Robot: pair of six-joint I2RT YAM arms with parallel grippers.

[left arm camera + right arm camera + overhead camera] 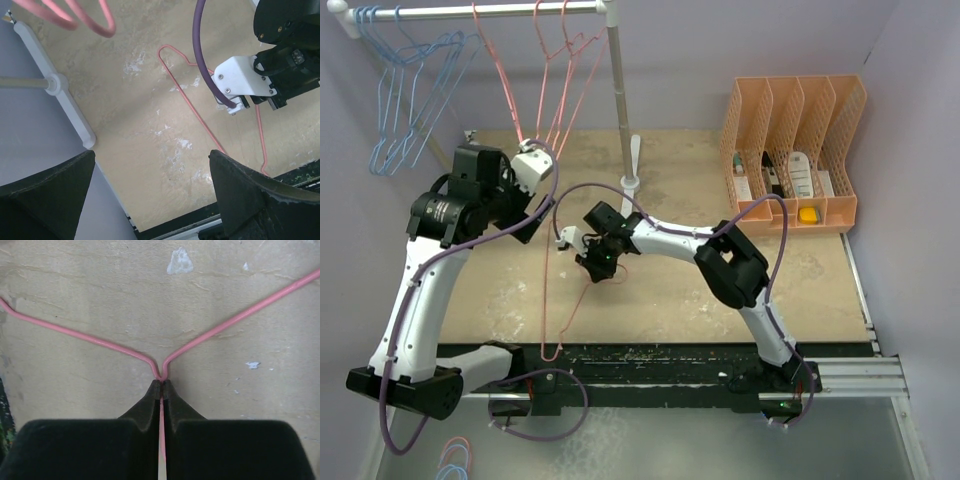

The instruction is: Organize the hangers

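Observation:
A pink hanger [552, 300] lies flat on the tan table, and it also shows in the left wrist view [192, 102]. My right gripper [603, 262] is down on it, shut on the neck where the two shoulder wires meet [125, 351]; the fingertips [161, 384] pinch the wire. My left gripper [152, 200] hovers above the table, open with nothing between its fingers. On the white rack rail [480, 12] hang several light blue hangers [410, 100] at the left and pink hangers [555, 70] nearer the pole.
The rack's pole [618, 100] and foot [632, 170] stand behind the right gripper. An orange slotted file holder [795, 150] sits at the back right. More hangers [455, 460] lie off the table's near-left edge. A purple cable [200, 55] loops past the right wrist.

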